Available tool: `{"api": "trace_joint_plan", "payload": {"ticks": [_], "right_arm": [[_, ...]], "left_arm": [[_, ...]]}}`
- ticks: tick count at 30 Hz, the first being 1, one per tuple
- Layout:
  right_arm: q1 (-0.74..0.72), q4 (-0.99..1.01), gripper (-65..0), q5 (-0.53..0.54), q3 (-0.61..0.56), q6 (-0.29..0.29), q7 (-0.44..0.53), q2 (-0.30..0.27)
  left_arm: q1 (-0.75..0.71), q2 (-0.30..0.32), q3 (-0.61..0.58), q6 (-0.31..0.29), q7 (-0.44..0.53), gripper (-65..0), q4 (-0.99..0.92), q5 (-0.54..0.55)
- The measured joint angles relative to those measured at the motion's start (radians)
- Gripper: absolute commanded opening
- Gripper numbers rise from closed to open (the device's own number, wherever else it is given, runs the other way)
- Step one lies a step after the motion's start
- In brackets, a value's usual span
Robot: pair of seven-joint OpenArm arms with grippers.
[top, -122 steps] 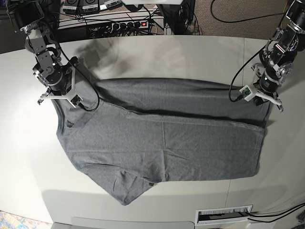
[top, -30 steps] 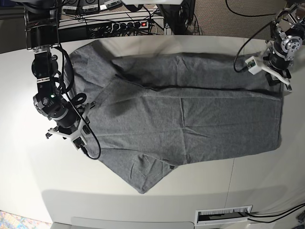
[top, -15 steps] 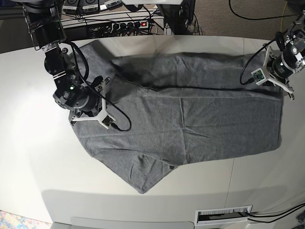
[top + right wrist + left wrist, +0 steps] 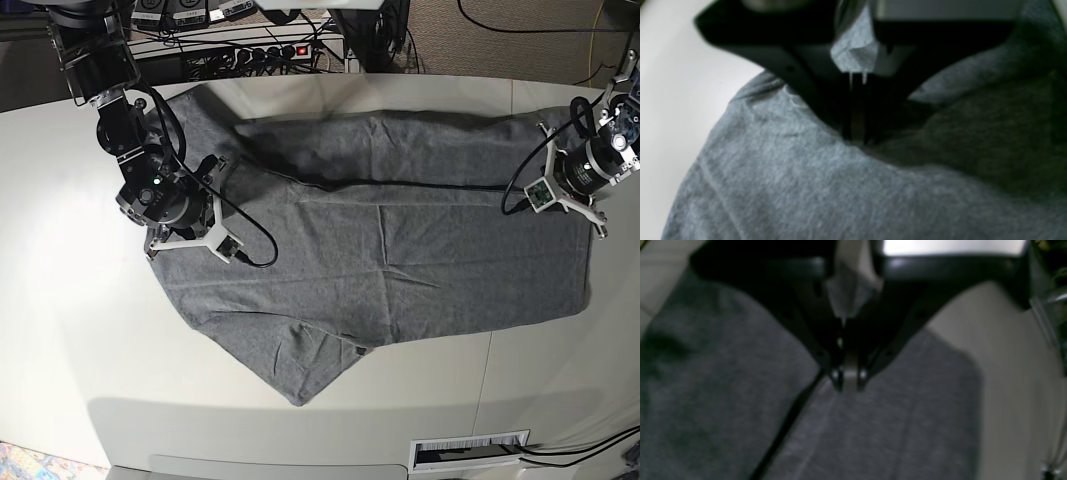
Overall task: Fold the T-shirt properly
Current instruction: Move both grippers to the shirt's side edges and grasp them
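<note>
T-shirt [image 4: 400, 250] spread across table [image 4: 60, 330], frame centre. Right gripper [image 4: 857, 140], frame left, clamped on shoulder cloth; left gripper [image 4: 848, 386], frame right, clamped on hem. Lift both ends evenly, keep fold edge taut. Versus a second ago: both pairs of jaws closed, left arm moved up.

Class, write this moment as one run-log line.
T-shirt: flat on table | left end effector: shut on T-shirt | right end effector: shut on T-shirt

You're looking down on a pale, off-white table [image 4: 420, 400] with a seam running through it. Behind its far edge, a power strip [image 4: 265, 51] glows red among tangled cables; brown carpet [image 4: 500, 40] lies beyond.
</note>
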State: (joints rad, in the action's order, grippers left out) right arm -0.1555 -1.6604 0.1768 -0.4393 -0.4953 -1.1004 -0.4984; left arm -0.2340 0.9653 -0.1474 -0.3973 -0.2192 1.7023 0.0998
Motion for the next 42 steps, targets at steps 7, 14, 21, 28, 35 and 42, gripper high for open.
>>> {"api": "trace_joint_plan", "payload": {"ticks": [7,14,21,28,35,42], "right_arm": [[0.002,0.0,-65.0,0.0,0.0,0.0,-0.009,0.0],[0.037,-0.008,-65.0,-0.015,0.005,0.008,-0.002,0.0],[0.071,-0.027,-65.0,-0.007,0.006,0.015,0.001,-0.035],[0.159,-0.121,-65.0,-0.018,0.007,0.017,-0.021,-0.088],[0.189,-0.148,-65.0,-0.019,0.008,0.019,-0.021,-0.102],[0.189,-0.151,-65.0,-0.022,0.008,0.019,-0.012,-0.103]], "left_arm": [[0.0,-0.062,0.0,-0.057,0.045,-65.0,-0.121,-0.085],[-0.001,-0.059,0.008,-0.154,0.086,-65.0,-0.147,-0.08],[-0.082,-0.042,0.019,-0.164,0.12,-65.0,-0.128,-0.026],[-0.176,-0.009,0.021,-0.161,0.076,-65.0,-0.037,-0.016],[-0.203,0.007,0.021,-0.153,0.07,-65.0,-0.012,-0.029],[-0.204,0.013,0.017,-0.153,0.031,-65.0,0.034,-0.078]]}}
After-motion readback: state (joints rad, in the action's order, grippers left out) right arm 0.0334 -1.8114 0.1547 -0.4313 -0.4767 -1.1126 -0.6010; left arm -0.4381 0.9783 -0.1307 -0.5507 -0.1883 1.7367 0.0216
